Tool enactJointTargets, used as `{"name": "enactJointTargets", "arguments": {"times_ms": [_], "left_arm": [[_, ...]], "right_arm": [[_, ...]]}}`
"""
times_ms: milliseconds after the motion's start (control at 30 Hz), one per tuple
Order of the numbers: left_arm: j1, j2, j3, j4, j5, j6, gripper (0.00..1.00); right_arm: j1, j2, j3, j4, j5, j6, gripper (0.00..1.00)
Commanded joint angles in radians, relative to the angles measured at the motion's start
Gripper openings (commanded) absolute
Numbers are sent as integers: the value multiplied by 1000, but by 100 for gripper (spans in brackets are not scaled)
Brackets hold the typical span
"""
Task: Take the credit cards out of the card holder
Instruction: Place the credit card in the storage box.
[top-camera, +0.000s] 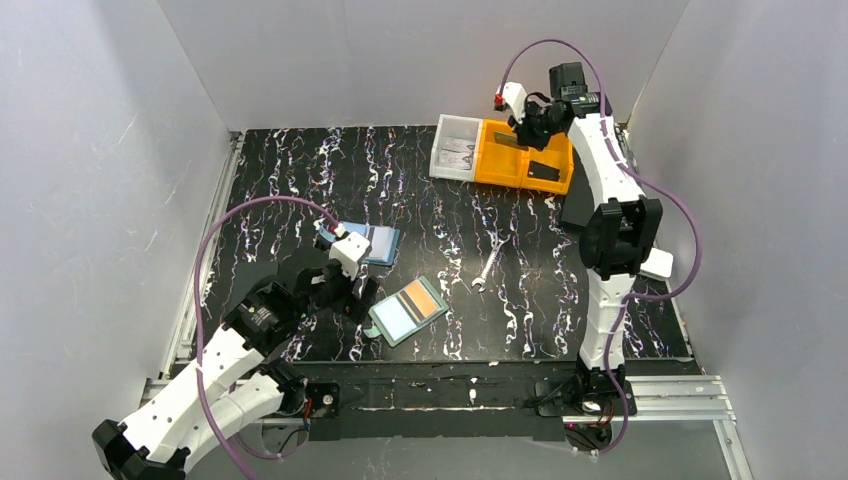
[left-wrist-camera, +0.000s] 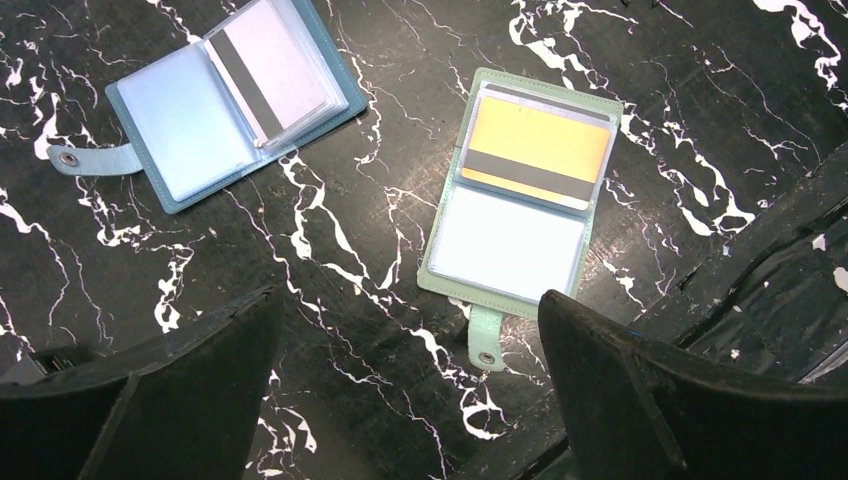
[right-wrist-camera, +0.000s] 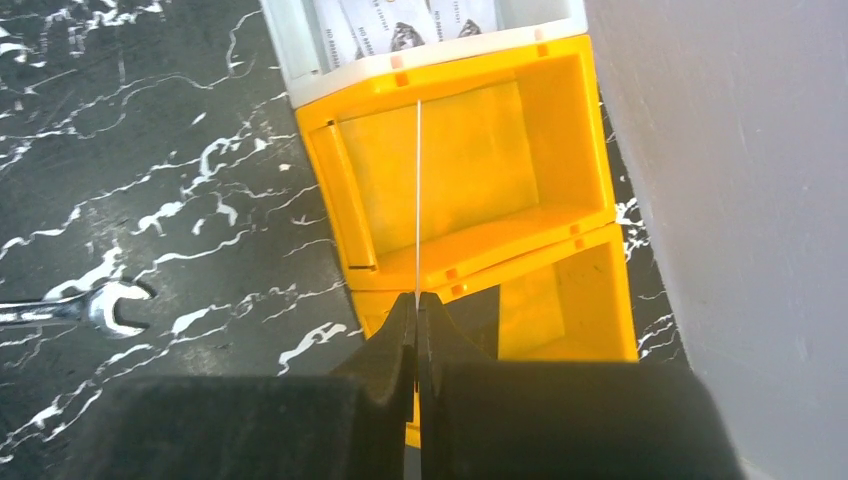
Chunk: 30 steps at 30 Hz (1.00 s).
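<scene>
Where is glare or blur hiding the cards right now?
Left wrist: glare whitens the lower clear sleeve of the card holder, the orange card reads sharp, and the fingers of the open left gripper are dark blurs. Right wrist: the right gripper is out of focus, shut on a thin card seen only as an edge-on line. Top external: even light, cards tiny.
</scene>
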Motion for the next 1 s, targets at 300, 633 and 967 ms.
{"name": "enactJointTargets", "arguments": {"times_ms": [300, 633, 967], "left_arm": [[19, 9, 13, -13, -10, 26, 98], [27, 20, 15, -15, -1, 32, 98], [36, 34, 16, -13, 2, 34, 98]], "right_arm": [[-2, 107, 73, 61, 59, -27, 1], [-4, 144, 74, 90, 62, -27, 1], [-3, 186, 76, 111, -9, -28, 1]]}}
